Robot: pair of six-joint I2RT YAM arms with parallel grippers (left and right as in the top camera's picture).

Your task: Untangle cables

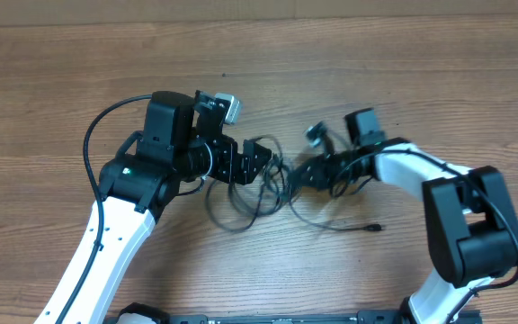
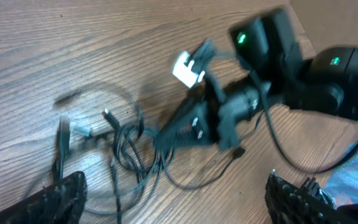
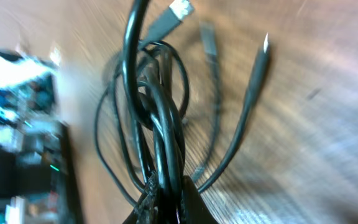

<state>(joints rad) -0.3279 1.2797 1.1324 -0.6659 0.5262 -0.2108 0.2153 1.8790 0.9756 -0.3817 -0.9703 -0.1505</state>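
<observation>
Right fingers [image 3: 197,208] on cables [image 3: 160,124], plugs [image 3: 180,9] outward

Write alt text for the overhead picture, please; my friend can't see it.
Two white-and-black robot arms meet over a tangle of thin black cables in the middle of a wooden table. The right hand is pinched shut on the cables; the left hand is open on the tangle's other side.
</observation>
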